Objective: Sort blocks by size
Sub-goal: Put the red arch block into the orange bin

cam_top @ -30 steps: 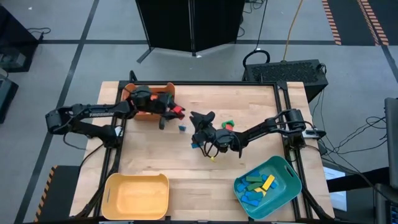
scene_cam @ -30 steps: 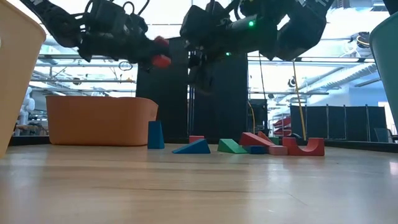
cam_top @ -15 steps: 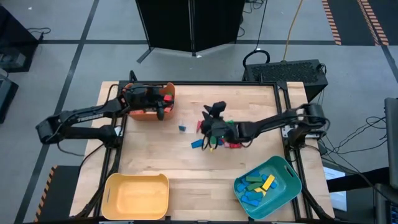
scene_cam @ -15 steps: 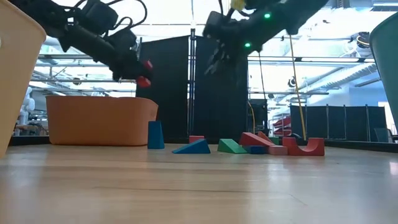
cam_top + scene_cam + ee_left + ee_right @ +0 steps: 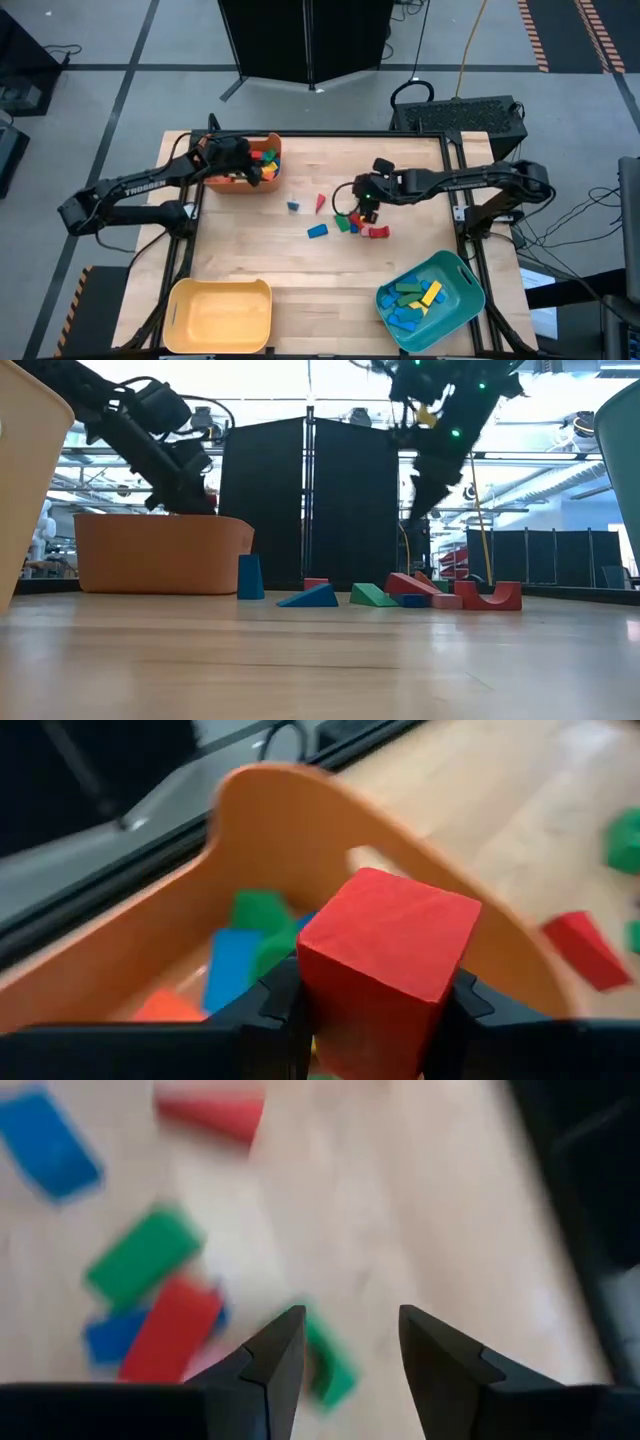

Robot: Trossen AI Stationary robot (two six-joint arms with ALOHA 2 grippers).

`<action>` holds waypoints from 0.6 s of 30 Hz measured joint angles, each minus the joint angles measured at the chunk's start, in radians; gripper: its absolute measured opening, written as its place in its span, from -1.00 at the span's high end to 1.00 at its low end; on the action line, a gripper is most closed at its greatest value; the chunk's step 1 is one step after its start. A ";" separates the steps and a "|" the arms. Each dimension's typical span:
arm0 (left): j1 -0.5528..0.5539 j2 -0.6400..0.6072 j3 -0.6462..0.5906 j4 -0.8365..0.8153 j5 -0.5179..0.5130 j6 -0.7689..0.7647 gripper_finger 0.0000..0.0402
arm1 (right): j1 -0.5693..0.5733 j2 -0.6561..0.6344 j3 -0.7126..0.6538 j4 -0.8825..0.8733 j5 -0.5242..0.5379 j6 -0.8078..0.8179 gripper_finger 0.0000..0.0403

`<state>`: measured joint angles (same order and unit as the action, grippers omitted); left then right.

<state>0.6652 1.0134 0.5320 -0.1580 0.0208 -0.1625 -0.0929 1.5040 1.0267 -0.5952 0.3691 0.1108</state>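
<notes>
My left gripper [image 5: 243, 164] is shut on a red block [image 5: 385, 955] and hangs over the orange bin [image 5: 214, 183] at the far left. That bin holds green, blue and orange blocks [image 5: 245, 945]. My right gripper [image 5: 350, 1350] is open with nothing between its fingers. It hovers [image 5: 365, 198] above the loose blocks [image 5: 350, 222] lying flat on the middle of the table: green, red and blue pieces, a red arch [image 5: 377, 232], a blue bar [image 5: 318, 231] and a red wedge [image 5: 320, 203]. My left gripper pinches the red block by two opposite side faces [image 5: 318, 975] between its two fingers [image 5: 280, 1010]. The fingers slant downward from the table's left side. The block is lifted clear, above the inside of the orange bin, with one corner edge toward the camera.
A yellow bin [image 5: 182, 318] stands at the near left corner. A teal bin [image 5: 462, 280] with blue, green and yellow blocks stands at the near right. A small blue block [image 5: 293, 206] stands alone between the orange bin and the pile.
My left gripper has carried the red block toward the table's far left, from beside the orange bin to over it, sinking a little and tipping downward. My right gripper has swung toward the table's right edge across the pile, has sunk and has rolled about.
</notes>
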 joint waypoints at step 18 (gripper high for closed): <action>0.028 0.000 0.000 -0.099 0.034 0.044 -0.10 | 0.038 0.016 -0.001 -0.146 -0.437 0.025 0.15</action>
<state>0.6937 1.0138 0.5320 -0.2565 0.0551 -0.1181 -0.0549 1.5200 1.0260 -0.7413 -0.0680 0.1361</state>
